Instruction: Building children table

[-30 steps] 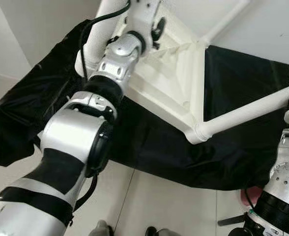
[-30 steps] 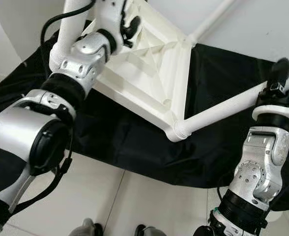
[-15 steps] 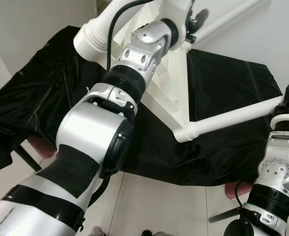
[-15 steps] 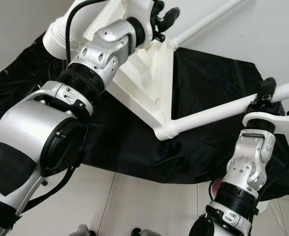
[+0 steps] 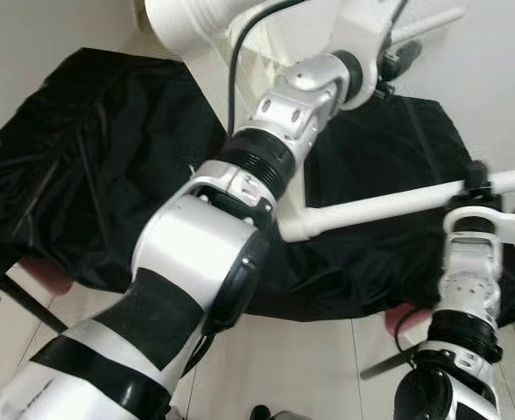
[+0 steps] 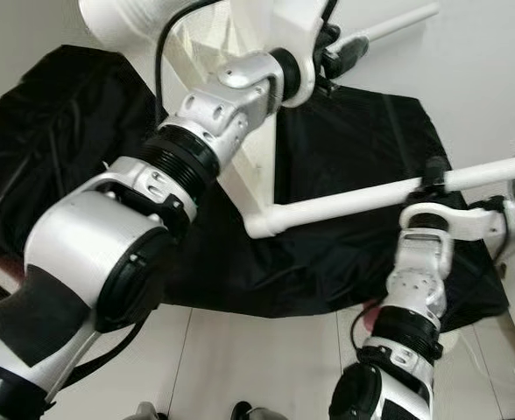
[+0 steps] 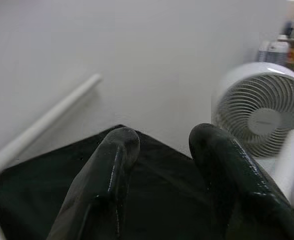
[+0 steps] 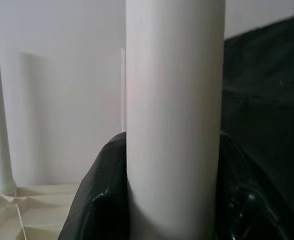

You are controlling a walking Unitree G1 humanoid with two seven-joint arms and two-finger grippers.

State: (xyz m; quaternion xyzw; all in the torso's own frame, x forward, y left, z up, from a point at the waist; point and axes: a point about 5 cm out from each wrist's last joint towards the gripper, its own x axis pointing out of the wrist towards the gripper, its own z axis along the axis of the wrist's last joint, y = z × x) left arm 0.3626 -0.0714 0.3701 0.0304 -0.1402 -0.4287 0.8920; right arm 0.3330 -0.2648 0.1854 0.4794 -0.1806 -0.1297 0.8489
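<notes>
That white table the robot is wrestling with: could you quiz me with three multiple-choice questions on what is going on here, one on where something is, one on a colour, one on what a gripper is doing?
1. Where is the fan?
A. Beside the black sheet, by the wall
B. On top of the table
C. In the left gripper

2. What colour is the sheet under the table?
A. Red
B. Black
C. White

3. What is the right gripper doing?
A. Hanging open at the robot's side
B. Clasping a white table leg
C. Holding the fan

Answers:
1. A, the left wrist view shows it standing past the sheet's edge near the wall.
2. B, the cloth spread below the white frame is black.
3. B, the right wrist view shows the leg between its fingers.
</notes>
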